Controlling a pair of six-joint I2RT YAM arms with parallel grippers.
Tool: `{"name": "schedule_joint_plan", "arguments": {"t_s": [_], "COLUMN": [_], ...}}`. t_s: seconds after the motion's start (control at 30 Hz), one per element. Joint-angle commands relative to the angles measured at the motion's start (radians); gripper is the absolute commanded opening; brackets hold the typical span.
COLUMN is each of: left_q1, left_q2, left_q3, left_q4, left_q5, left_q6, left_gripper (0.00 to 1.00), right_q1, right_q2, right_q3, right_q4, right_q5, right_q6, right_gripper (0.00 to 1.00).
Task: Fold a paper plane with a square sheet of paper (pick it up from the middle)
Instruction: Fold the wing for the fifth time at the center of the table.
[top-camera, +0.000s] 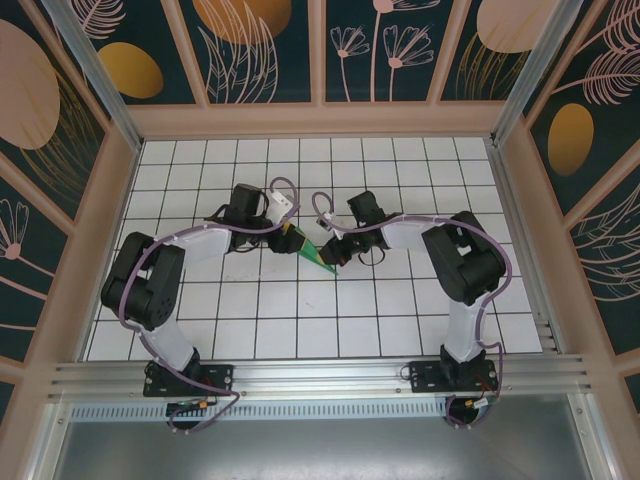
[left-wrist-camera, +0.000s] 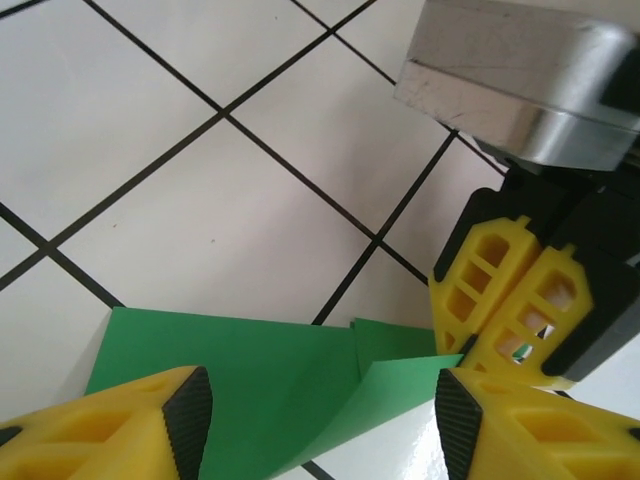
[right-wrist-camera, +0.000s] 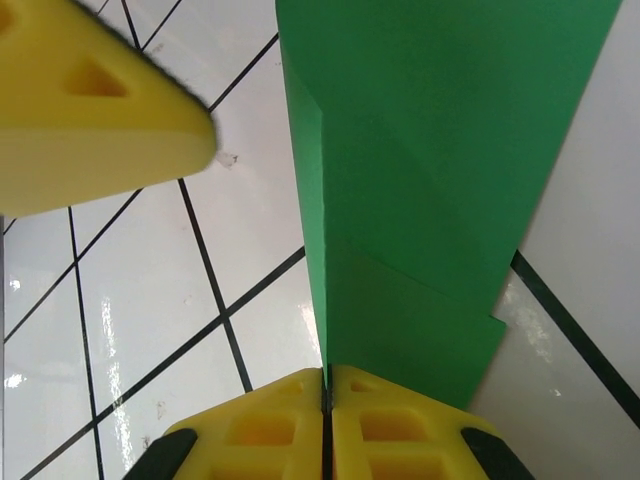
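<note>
Bench: the bench (top-camera: 420, 310) is covered with white square tiles parted by dark lines, and it is walled on three sides by panels (top-camera: 260, 50) painted with leaves and flowers.
Paper: the folded green paper (top-camera: 318, 252) is found near the middle of the bench, between the two wrists. From above it is seen as a slim wedge.
Folds: in the left wrist view, overlapping green layers are seen over the tiles, with one flap drawn toward the right pincer. In the right wrist view, a sharp crease is seen running up from that pincer's tips.
Left pincer: the left pincer (left-wrist-camera: 322, 425) is held apart, with one yellow finger (left-wrist-camera: 130, 430) on each side of the paper. Black pads are seen on the inner faces. Whether the paper is touched by them cannot be told.
Right pincer: the right pincer (right-wrist-camera: 325, 405) is pressed together and clamped on the creased edge of the paper. In the left wrist view it is seen just beside the left pincer's right-hand finger.
Arms: the left arm (top-camera: 150, 280) and the right arm (top-camera: 460, 260) are bent inward from their bases at the near edge, so that the wrists are brought close together over the paper.
</note>
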Motion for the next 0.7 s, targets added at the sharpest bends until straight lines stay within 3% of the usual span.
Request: {"name": "schedule_joint_plan", "arguments": {"t_s": [0.0,0.27,0.67], "left_q1": [-0.004,-0.004,-0.005], "left_q2": [0.037,0.054,0.117], "left_q3": [0.03,0.092,0.165], "left_q4": [-0.048,-0.086,-0.241], "left_q5": [0.017,-0.041,-0.01], "left_q6": [0.019,0.045,0.119], "left_gripper": [0.61,0.6,0.57], "right_q1": [-0.001,-0.001,0.0], "right_q2": [0.023,0.033,0.044], "right_q3": [0.033,0.041,0.04], "right_q4": [-0.029,-0.033,-0.009], "right_q5": [-0.045,-0.05,-0.076], "right_q6": [-0.039,-0.033,-0.002], "right_gripper": [0.11,0.13,0.15]}}
